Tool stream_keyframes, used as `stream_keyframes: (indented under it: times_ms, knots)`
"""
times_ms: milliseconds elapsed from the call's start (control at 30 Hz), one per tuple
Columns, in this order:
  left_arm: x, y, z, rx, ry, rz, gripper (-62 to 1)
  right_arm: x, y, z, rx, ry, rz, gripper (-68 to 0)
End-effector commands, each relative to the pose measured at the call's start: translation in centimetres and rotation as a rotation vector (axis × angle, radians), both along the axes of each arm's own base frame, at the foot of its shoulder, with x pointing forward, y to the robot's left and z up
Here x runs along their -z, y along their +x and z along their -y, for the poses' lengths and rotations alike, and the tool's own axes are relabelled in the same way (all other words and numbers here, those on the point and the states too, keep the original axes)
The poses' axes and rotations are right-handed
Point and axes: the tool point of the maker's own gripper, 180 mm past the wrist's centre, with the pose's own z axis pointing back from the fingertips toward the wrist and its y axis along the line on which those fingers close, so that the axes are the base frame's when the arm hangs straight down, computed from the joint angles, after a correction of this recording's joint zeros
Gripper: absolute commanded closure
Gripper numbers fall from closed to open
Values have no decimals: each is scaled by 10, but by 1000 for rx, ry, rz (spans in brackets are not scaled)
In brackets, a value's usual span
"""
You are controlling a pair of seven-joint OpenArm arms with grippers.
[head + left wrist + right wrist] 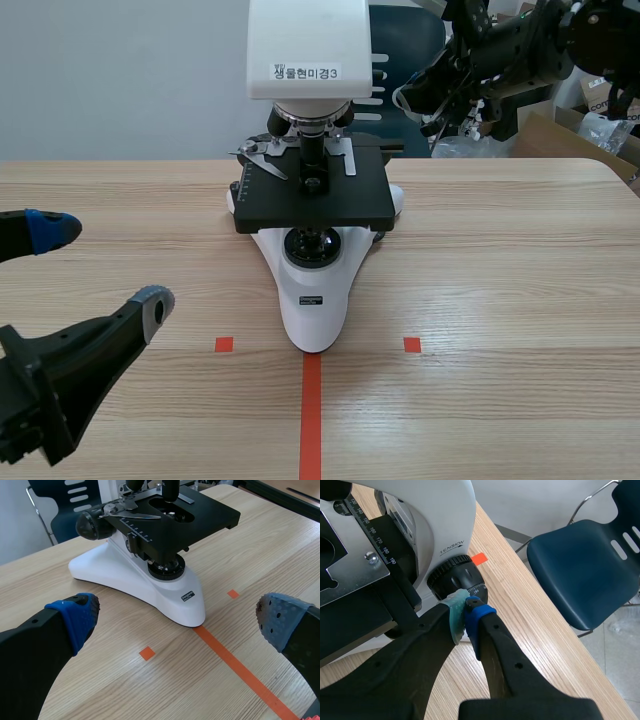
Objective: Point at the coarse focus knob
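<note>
The right gripper (466,608) is holding its fingers closed together with nothing between them, its tips pointing at the ridged black knob (454,578). The knob is sitting low on the side of the white microscope (312,290). The left gripper (100,268) is hovering wide open and empty over the wooden table (500,280), near the microscope's base but apart from it. A blue chair (585,565) is standing beside the table.
</note>
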Motion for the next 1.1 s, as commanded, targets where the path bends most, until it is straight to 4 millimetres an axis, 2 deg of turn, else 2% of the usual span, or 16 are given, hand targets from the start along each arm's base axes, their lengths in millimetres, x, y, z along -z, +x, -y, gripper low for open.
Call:
stream_keyframes:
  times_ms: [0,100,167,367,467,600,733,867,1067]
  knots:
    - [-2,-2,3,-1,-26,0,-623,-19,8,3,6,10,45,-7]
    - [-2,-2,3,-1,-26,0,-623,-19,8,10,17,5,42,-21]
    - [-2,-2,3,-1,-26,0,-623,-22,8,18,32,21,34,-89]
    - [-2,-2,3,-1,-26,0,-623,-42,0,68,120,136,-6,-480]
    - [-2,-2,3,-1,-25,-1,-623,-57,-8,104,177,202,16,-595]
    - [-2,-2,3,-2,-24,-2,-623,-76,-27,150,237,276,88,-609]
    - [-2,-2,3,-2,-24,-2,-623,-75,-49,185,288,317,130,-609]
    - [-2,-2,3,-2,-25,-2,-623,-55,-64,209,375,348,130,-609]
    - [-2,-2,3,-2,-25,-2,-623,-19,-88,220,450,406,115,-609]
